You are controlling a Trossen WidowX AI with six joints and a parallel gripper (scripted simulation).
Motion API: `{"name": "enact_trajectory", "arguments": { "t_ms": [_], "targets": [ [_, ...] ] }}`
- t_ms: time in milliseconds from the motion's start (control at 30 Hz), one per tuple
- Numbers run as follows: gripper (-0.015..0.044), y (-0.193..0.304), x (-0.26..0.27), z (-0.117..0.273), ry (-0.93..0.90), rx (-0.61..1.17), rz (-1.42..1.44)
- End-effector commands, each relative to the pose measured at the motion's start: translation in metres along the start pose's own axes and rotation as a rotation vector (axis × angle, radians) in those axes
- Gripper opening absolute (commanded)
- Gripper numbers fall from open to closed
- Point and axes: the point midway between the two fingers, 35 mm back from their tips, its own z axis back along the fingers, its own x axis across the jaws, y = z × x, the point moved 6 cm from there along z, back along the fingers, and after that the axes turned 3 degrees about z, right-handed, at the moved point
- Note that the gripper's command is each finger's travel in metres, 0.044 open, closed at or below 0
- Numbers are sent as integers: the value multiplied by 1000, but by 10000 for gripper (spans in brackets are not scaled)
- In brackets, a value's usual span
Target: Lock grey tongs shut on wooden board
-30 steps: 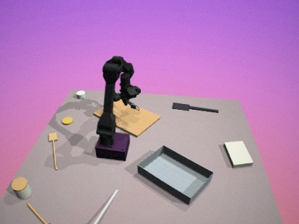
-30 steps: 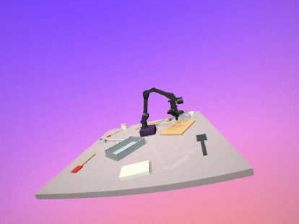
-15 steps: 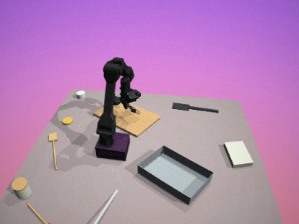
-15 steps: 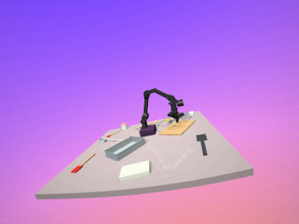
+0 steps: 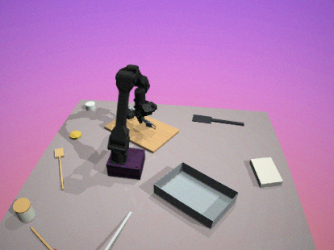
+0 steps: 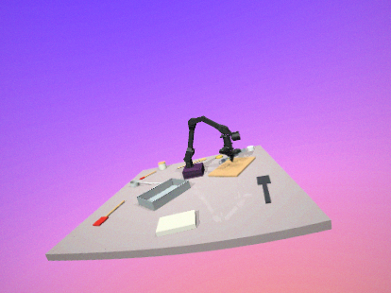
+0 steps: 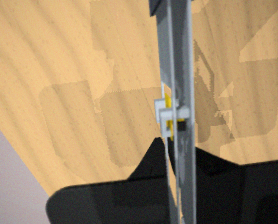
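The grey tongs [image 5: 148, 124] [image 7: 184, 50] are squeezed narrow, their two arms close together, with a small white and yellow fitting between them in the wrist view. My gripper [image 5: 141, 117] [image 6: 231, 159] [image 7: 163, 143] points down and is shut on the tongs. The tongs lie roughly level over the wooden board [image 5: 155, 142] [image 6: 226, 171] [image 7: 45, 60], low above it or touching it; I cannot tell which. The arm partly hides them in the top and exterior views. Whether the lock has caught is not visible. The roasting tin [image 5: 181, 205] [image 6: 172, 196] holds no tongs.
A dark turner [image 5: 202, 118] [image 6: 263, 180] lies beyond the board. A cream block [image 5: 266, 171] [image 6: 176, 222] lies past the tin. A white cup [image 5: 90, 106], a yellow disc [image 5: 75, 135], a wooden spatula [image 5: 59, 153] and a jar [image 5: 25, 211] stand or lie at the left in the top view.
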Motion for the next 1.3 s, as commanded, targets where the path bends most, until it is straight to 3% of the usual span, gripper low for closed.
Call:
{"name": "enact_trajectory", "arguments": {
  "t_ms": [0,467,667,967,1267],
  "targets": [
    [86,0,0,0,-1,0,0],
    [440,0,0,0,-1,0,0],
    [440,-23,1,15,0,-1,1],
    [440,-136,-37,79,1,-10,4],
    [440,-144,-43,88,0,-11,3]
  ]
}}
